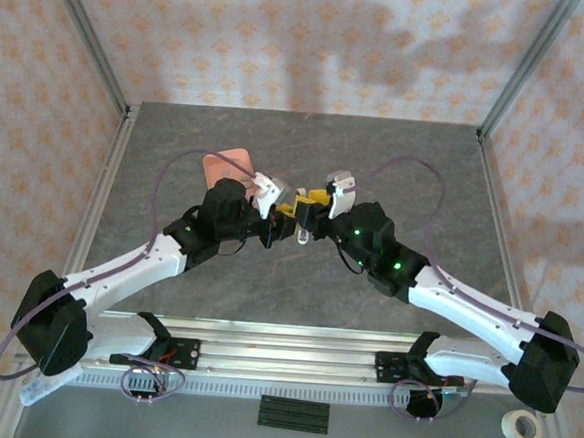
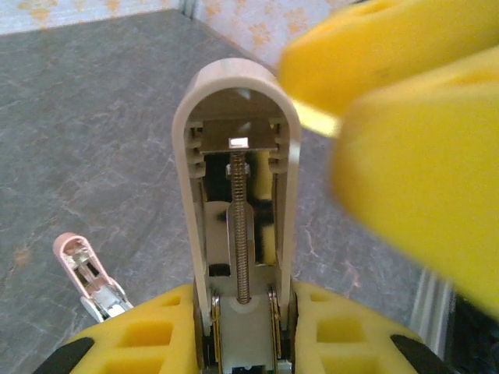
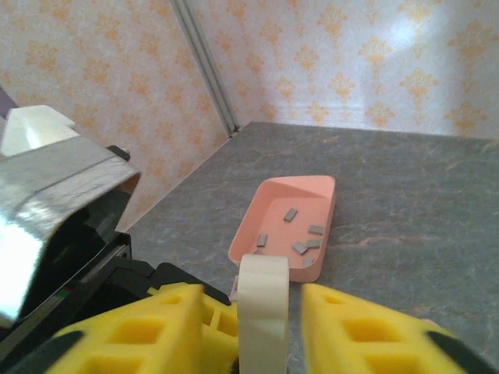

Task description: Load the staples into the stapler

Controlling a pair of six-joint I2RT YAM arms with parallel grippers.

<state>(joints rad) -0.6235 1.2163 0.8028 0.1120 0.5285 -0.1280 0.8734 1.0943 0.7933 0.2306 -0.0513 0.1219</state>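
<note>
Left gripper [image 2: 243,315] clenches stapler [image 2: 238,78] (long axis pointing away); right gripper [image 3: 257,300] perhaps clenched, unclear.

2 white arms reach from the near edge of the grey desk [image 1: 307,145] and meet over its middle. The left pincer [image 1: 284,214] and the right pincer [image 1: 318,203] have yellow fingers and stand just beside each other. A slim pale piece of the stapler [image 1: 302,236] hangs between them. How tightly each one grips, I cannot tell. A salmon-pink tray [image 1: 226,162] lies behind the left wrist, partly hidden. At the near edge lie 1 black block [image 1: 293,414] and 1 tape roll [image 1: 523,427].
</note>
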